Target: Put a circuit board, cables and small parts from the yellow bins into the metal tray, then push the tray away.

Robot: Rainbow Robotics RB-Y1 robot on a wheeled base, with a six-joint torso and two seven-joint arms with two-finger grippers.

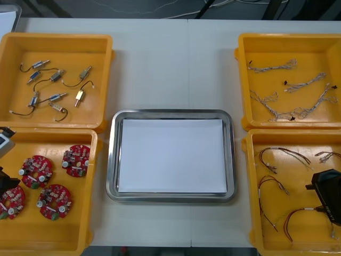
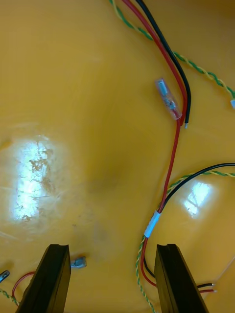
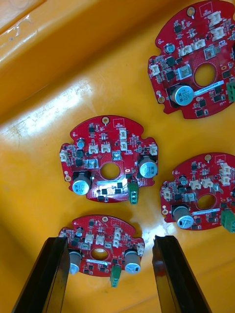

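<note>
We log left fingers [image 3: 49, 274] wide astride a board [image 3: 98, 235], risking crushed components; right fingers [image 2: 49, 279] wide, cables [image 2: 152, 224] between them may tangle.

Yellow bins [image 1: 56, 38]: plastic, glossy, walls catching light. The near right bin [image 2: 73, 88] is showing fine scuffs inside its glare patch. Metal tray [image 1: 113, 160]: rim is gleaming like polished steel; inside is looking matt white, paper-like. Circuit boards [image 3: 95, 146] are shining with red lacquer, their can tops bright metal. Cables [image 2: 172, 156] are wearing smooth plastic sheathing. Table [image 1: 170, 64] is reading matt.
</note>
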